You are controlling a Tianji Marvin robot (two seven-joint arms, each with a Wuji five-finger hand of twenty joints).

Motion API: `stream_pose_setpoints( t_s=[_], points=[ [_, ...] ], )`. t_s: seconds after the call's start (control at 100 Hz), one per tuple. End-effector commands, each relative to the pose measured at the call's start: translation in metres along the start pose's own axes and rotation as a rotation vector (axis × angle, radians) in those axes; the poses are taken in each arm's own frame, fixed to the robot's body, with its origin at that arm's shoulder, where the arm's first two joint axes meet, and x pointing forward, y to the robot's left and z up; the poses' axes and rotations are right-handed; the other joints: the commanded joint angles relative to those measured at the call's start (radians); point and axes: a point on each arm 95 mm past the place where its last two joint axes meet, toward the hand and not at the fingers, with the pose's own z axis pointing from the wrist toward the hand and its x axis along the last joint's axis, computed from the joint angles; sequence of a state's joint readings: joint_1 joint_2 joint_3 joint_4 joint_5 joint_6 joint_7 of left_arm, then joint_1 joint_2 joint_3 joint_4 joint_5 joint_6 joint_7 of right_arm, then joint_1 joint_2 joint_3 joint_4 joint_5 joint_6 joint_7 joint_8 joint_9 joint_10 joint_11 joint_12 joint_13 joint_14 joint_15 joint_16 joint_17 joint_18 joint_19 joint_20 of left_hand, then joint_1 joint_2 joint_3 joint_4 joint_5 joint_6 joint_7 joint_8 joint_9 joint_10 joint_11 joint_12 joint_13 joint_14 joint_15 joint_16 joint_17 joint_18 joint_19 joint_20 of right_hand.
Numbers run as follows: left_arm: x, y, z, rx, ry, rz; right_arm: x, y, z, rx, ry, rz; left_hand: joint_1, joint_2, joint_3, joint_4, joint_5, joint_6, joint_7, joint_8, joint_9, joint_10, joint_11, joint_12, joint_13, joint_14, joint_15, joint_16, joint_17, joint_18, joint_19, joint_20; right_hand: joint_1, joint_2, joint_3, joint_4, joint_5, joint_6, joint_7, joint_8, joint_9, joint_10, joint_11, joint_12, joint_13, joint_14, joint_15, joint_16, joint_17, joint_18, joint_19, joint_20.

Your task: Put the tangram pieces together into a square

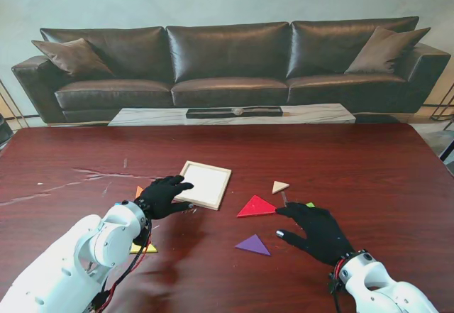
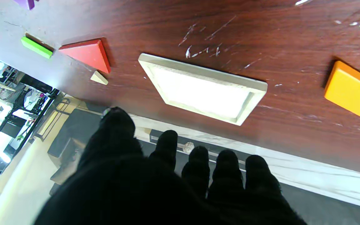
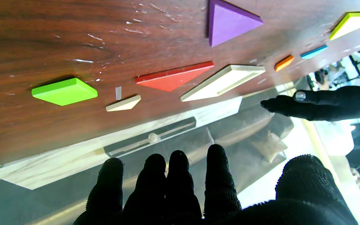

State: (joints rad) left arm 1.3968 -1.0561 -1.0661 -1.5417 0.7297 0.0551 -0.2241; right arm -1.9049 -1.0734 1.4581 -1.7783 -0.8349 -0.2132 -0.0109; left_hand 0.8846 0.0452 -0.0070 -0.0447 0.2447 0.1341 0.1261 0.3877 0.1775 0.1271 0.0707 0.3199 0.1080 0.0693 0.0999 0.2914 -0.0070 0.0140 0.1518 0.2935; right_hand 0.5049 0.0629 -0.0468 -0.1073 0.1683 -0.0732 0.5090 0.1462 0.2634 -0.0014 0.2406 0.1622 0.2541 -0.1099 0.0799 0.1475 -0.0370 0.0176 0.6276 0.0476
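Stand view: square tray (image 1: 206, 184) sits mid-desk, unfilled, left robot hand (image 1: 164, 196) at its near-left corner, fingers spread, gripping nothing. Right robot hand (image 1: 317, 229) also spread, bare. Red triangle (image 1: 257, 207) lies just left of right hand, long edge roughly across; purple triangle (image 1: 253, 244) nearer robot. Green piece (image 1: 310, 204) peeks out, probably under right fingers. Right hand nearer both triangles.

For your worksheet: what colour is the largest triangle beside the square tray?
Red; the left wrist view shows it best.
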Motion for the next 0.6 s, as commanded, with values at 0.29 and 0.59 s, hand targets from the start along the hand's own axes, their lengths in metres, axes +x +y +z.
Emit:
stream_pose_setpoints(
  t_s=[0.29, 0.59],
  points=[
    [0.012, -0.005, 0.021, -0.026, -0.031, 0.013, 0.000, 0.002, -0.005, -0.022, -0.010, -0.001, 0.036, 0.076, -0.012, 0.033, 0.167, 0.018, 0.086, -0.006, 0.200, -0.002, 0.126, 0.009, 0.172, -0.017, 0.154, 0.029, 0.035, -0.068, 0.365, 0.011, 0.010, 0.037, -0.006, 0.015, 0.021, -0.005, 0.004, -0.015, 0.028, -0.003, -0.002, 0.005, 0.011, 0.000, 0.002, -0.009, 0.004, -0.011, 0.010, -0.019],
    [0.011, 0.002, 0.040, -0.077, -0.046, 0.026, -0.001, 0.003, -0.006, -0.027, -0.014, 0.001, 0.056, 0.077, -0.010, 0.034, 0.179, 0.027, 0.123, -0.007, 0.209, 0.003, 0.142, 0.007, 0.172, -0.014, 0.178, 0.022, 0.031, -0.072, 0.392, 0.011, 0.013, 0.039, -0.008, 0.015, 0.021, -0.006, 0.004, -0.015, 0.028, -0.001, -0.002, 0.005, 0.011, -0.001, 0.003, -0.009, 0.005, -0.013, 0.010, -0.018]
  ],
)
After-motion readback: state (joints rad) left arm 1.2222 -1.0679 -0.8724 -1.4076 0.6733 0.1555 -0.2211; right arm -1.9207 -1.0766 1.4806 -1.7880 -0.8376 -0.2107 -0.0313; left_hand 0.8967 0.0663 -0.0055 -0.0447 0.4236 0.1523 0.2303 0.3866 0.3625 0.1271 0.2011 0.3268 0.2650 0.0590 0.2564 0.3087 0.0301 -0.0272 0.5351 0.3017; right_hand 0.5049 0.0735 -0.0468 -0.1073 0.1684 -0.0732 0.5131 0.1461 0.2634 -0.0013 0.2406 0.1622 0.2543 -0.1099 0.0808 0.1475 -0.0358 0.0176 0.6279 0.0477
